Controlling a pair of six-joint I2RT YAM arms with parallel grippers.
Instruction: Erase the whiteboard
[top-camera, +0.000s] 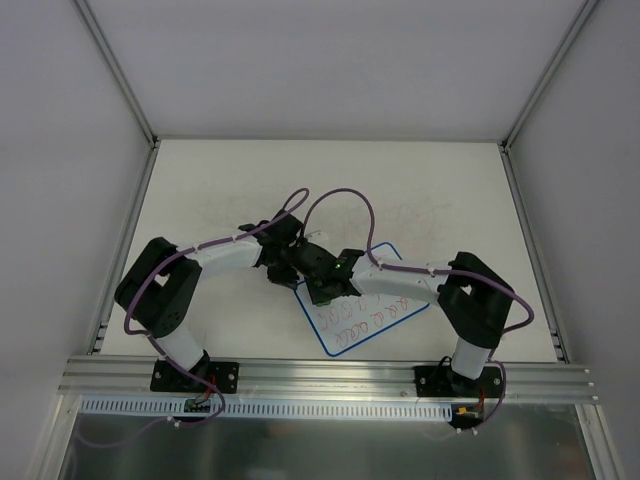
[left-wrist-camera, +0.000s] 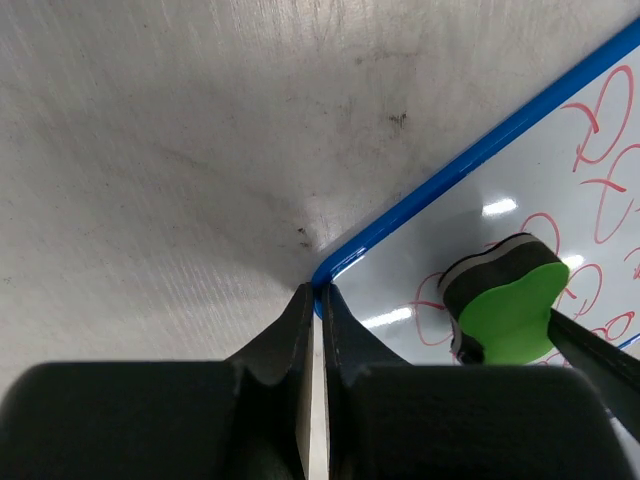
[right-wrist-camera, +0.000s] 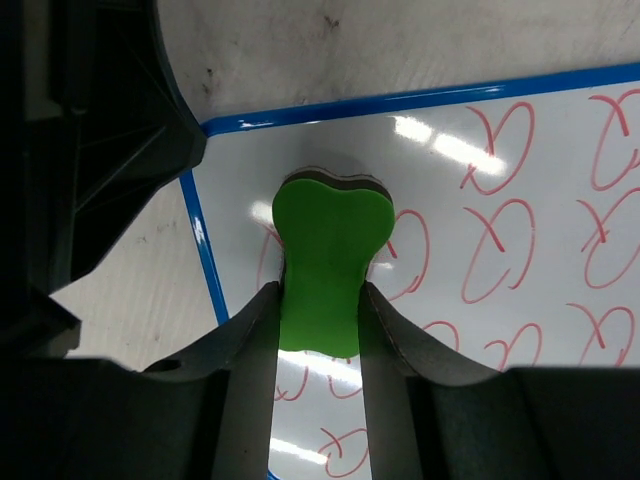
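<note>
The whiteboard (top-camera: 365, 318) is laid on the table (top-camera: 200, 190), near and right of centre. The left gripper (left-wrist-camera: 318, 292), jaws together, is set at the board's left corner, apparently to pin it. The green eraser (right-wrist-camera: 330, 240) is clamped at its waist by the right gripper (right-wrist-camera: 320, 290), for wiping the red scribbles (right-wrist-camera: 500, 240).

A large white table (top-camera: 300, 185), faintly smudged and scuffed. Flat on it, right of centre and turned at an angle, lies a small white rectangular whiteboard (top-camera: 362, 320) with a thin blue rim, bearing what look like rows of red loops.
</note>
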